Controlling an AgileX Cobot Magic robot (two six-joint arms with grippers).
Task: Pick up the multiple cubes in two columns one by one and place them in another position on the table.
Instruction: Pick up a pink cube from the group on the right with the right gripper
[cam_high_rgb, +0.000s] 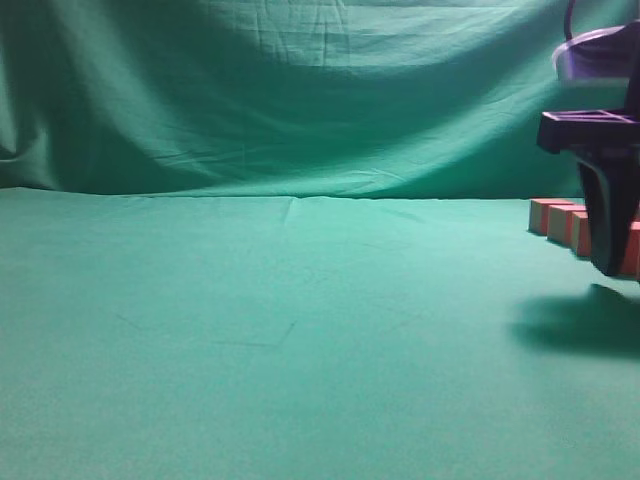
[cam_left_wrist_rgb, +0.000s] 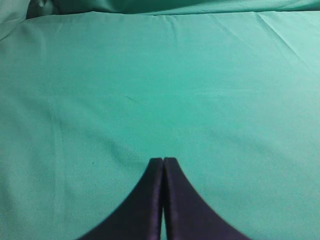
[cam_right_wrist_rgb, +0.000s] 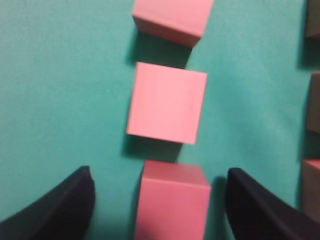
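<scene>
Green cloth table, matching backdrop. Right gripper spread wide, straddling nearest of the cubes without touching; two more in a column beyond it. Left gripper clenched, empty, over bare cloth

Right wrist view: three pink cubes in one column on the table, plus three more cut off at the frame edge beside that column. Exterior view: at least three cubes visible beside the right gripper; further ones hidden. Grippers: two.
</scene>
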